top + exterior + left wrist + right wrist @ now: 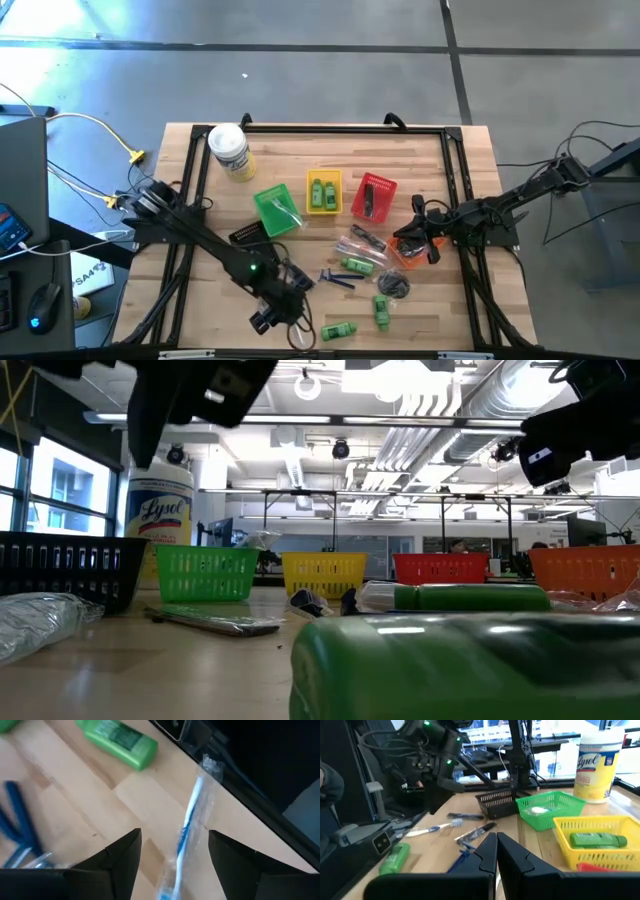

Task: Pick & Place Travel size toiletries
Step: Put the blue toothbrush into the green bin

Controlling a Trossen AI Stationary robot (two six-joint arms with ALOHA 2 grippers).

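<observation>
Left gripper [275, 315] spread wide over a wrapped toothbrush [187, 827] at the table [450, 330]'s six o'clock edge.
Bare wood lies at seven o'clock; right gripper [496, 851], fingers pressed together, hangs at three o'clock; green bottle [339, 330] just beside.

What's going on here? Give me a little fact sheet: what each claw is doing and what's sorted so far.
left gripper: open, low over a wrapped toothbrush at the table's near edge, fingers either side of it
right gripper: shut, empty, above the orange basket
yellow basket: two green mini bottles inside
red basket: a dark item inside
green basket: a small pale item inside
loose on table: green bottles, blue razors, wrapped pieces
far corner: white wipes canister
</observation>
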